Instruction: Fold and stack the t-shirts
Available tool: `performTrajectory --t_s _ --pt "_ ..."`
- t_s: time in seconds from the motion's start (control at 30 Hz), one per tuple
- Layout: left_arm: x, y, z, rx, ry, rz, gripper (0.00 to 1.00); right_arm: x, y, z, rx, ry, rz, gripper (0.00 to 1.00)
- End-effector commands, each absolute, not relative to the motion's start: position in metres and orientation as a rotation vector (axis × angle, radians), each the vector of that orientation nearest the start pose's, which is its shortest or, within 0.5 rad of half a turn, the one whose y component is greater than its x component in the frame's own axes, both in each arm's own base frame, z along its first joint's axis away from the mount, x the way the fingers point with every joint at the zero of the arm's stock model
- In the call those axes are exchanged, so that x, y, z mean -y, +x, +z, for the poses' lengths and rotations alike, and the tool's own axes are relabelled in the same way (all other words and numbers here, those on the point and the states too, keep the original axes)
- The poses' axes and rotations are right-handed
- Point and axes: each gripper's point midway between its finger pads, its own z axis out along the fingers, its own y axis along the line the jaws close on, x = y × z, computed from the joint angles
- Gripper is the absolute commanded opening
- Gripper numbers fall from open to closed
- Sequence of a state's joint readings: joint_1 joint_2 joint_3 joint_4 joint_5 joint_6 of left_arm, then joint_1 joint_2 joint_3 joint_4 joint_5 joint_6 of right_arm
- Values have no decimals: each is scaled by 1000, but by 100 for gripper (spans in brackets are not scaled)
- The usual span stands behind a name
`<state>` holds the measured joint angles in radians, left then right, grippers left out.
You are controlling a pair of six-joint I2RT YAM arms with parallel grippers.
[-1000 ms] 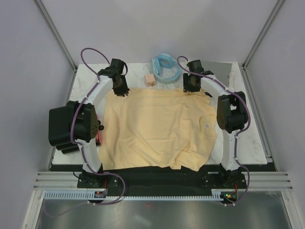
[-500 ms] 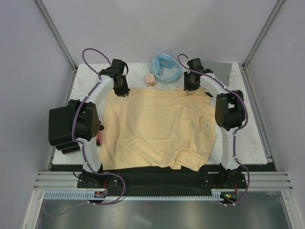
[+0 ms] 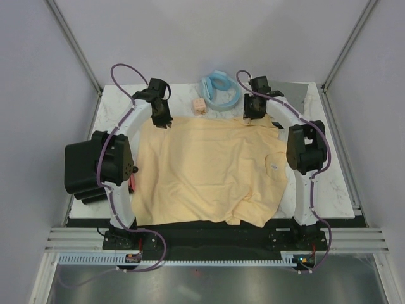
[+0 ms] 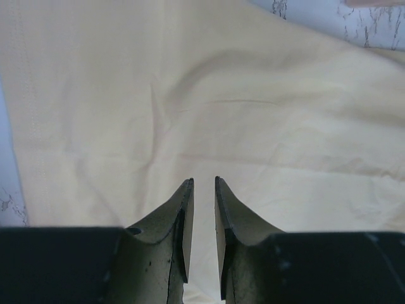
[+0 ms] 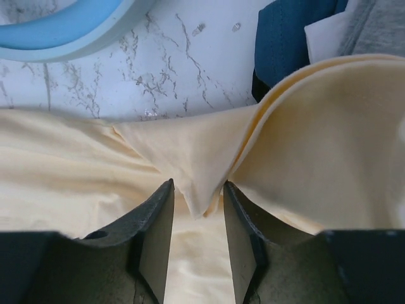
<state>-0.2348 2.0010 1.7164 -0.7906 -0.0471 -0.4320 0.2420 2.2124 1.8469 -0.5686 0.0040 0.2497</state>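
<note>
A large pale yellow-cream t-shirt (image 3: pixel 209 171) lies spread flat over the table's middle. My left gripper (image 3: pixel 162 120) hovers over its far left corner. In the left wrist view that gripper (image 4: pixel 204 180) has its jaws a narrow gap apart, with smooth shirt cloth (image 4: pixel 209 95) beneath and nothing pinched. My right gripper (image 3: pixel 251 117) is at the far right corner. In the right wrist view it (image 5: pixel 197 183) is open, with a raised point of yellow cloth (image 5: pixel 190 152) standing loose between the jaws. Dark navy (image 5: pixel 285 38), white (image 5: pixel 323 41) and grey (image 5: pixel 380 25) t-shirts lie just beyond.
A light blue ring (image 3: pixel 220 90) and a small peach block (image 3: pixel 199 106) sit at the far edge. Grey cloth (image 3: pixel 291 95) lies at the far right. A black box with a pink-red side (image 3: pixel 82 168) stands at the left edge. The shirt's near hem reaches the table's front edge.
The right arm has shifted slightly and its gripper sits a little farther back. The left arm and the shirt have hardly moved.
</note>
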Motion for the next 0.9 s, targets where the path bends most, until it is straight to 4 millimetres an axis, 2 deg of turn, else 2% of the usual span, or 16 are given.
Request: performTrajectory --t_s 0.0,0.1,0.17,0.27,0.3,0.37,0.43,0.47,0.5,0.57,0.6,0.67,0.87 --pt "119 466 114 -2600 -228 -180 26 -134 532 178 -2274 12 208 45" --pt "118 464 111 -2608 -226 -179 26 -120 535 219 -2167 3 128 47" --pt "119 462 110 -2614 -223 -180 26 -108 540 236 -2131 0 70 49" --pt "120 461 108 -2620 -219 -190 26 -90 549 235 -2127 24 -2 51" --pt "121 461 108 -2620 -217 -194 26 -86 553 225 -2144 24 -34 53" --pt "121 461 107 -2622 -213 -195 26 -82 560 221 -2146 19 -46 54" --pt "121 461 107 -2624 -209 -195 26 -78 569 201 -2179 10 -49 56" --pt "120 460 107 -2625 -207 -194 26 -76 575 203 -2169 14 -50 57" --pt "120 459 106 -2629 -204 -194 26 -75 580 188 -2191 18 -54 57" --pt "120 456 106 -2632 -202 -193 25 -71 590 186 -2184 37 -40 57" --pt "120 455 106 -2634 -202 -196 25 -71 593 177 -2198 40 -35 58" --pt "119 451 102 -2648 -204 -194 25 -71 598 178 -2190 42 -14 58" --pt "119 446 95 -2666 -213 -193 25 -68 600 166 -2207 41 -32 59"
